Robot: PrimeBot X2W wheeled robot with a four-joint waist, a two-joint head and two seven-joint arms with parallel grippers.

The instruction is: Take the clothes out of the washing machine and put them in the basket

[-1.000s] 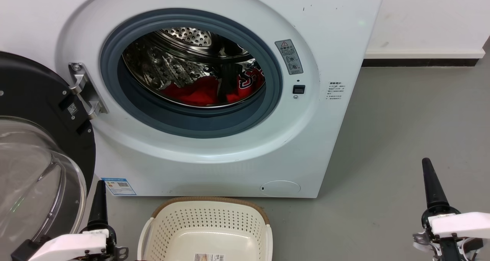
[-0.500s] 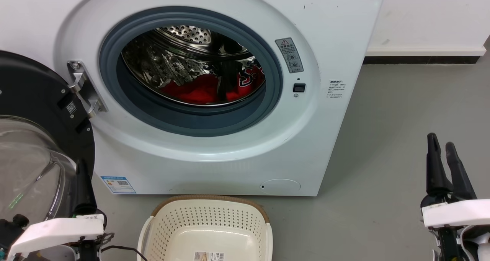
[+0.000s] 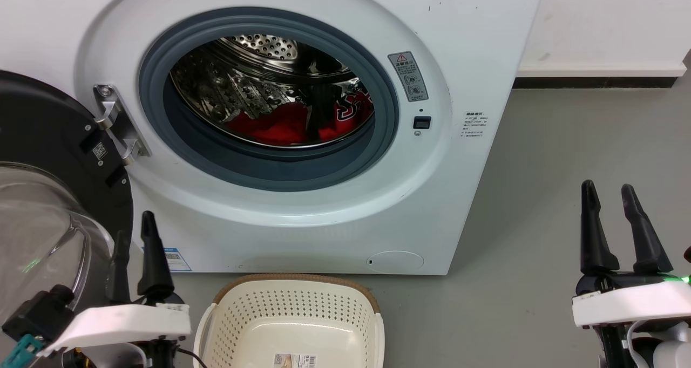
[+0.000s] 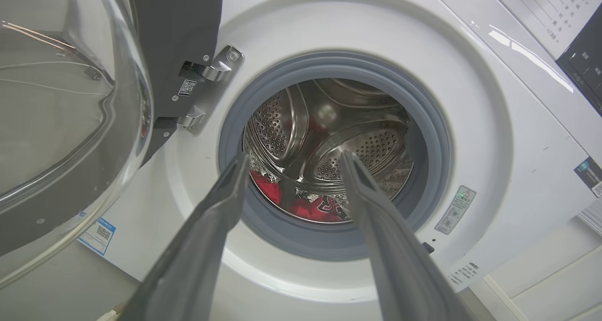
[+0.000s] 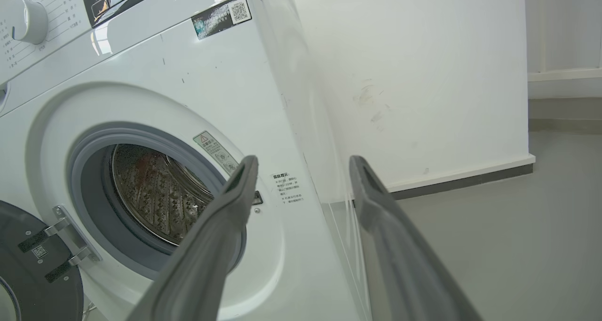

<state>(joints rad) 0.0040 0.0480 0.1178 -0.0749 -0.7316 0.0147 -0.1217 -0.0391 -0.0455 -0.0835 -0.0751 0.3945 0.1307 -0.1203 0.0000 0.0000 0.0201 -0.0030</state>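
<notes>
**Clothes lie in the drum, both end effectors released**

Head view: the clothes (image 3: 280,128) lie in a red heap at the bottom of the drum (image 3: 259,49) of the washing machine (image 3: 475,44). Its door (image 3: 48,130) is swung open to the robot's left. The basket (image 3: 294,279) stands on the floor just before the machine's front, with no garment in it. The left end effector (image 3: 134,226) and right end effector (image 3: 607,189) hang low at either side, fingers spread, holding nothing.

Left wrist view: the spread fingers frame the opening, with the red fabric low between them (the lettered garment sits toward the right of the heap).

Right wrist view: this arm points past the machine's right front corner toward the wall (image 5: 423,76).

Reaching in looks like the step in hand, and the left arm seems better lined up. It should enter above the grey seal (image 3: 270,168), dip to the heap, and close deep on a fold so the cloth cannot slip.
</notes>
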